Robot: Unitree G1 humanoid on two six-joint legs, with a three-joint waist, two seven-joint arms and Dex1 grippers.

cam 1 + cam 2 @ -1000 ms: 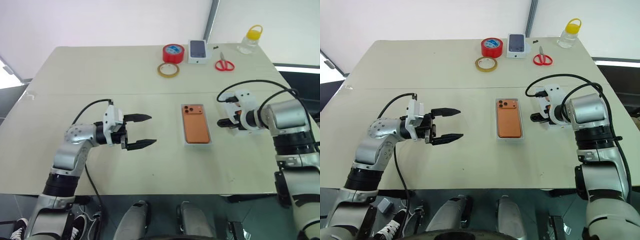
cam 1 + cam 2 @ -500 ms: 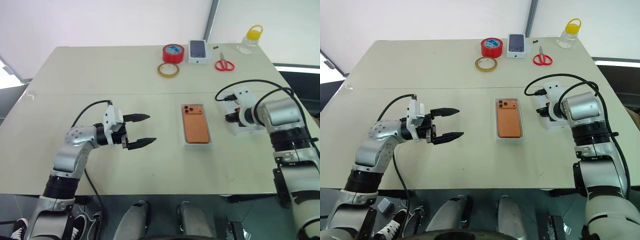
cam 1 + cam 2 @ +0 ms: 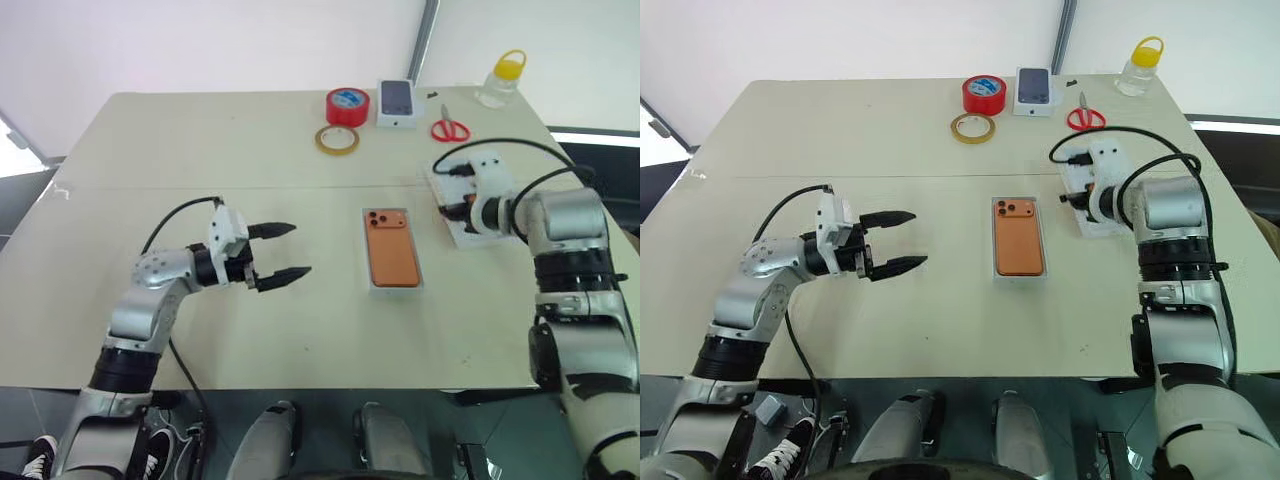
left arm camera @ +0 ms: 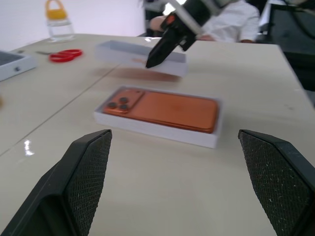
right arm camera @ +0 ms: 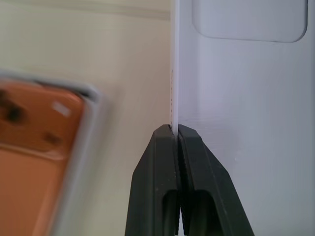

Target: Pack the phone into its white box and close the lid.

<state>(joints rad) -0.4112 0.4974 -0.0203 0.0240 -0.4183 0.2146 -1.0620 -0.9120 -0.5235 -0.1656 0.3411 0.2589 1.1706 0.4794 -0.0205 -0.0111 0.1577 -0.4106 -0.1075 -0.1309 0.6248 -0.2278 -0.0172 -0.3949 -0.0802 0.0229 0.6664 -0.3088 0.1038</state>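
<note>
Phone in white box; lid to its right.

A pale beige table carries the lot. Mid-frame sits the white box with the orange phone inside. Along the top edge: red tape, a tan tape ring, a small phone box, red scissors and a yellow-capped bottle.

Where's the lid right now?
In the head views the lid is on the robot's right, beside the white box holding the phone; the right gripper pinches its rim.
</note>
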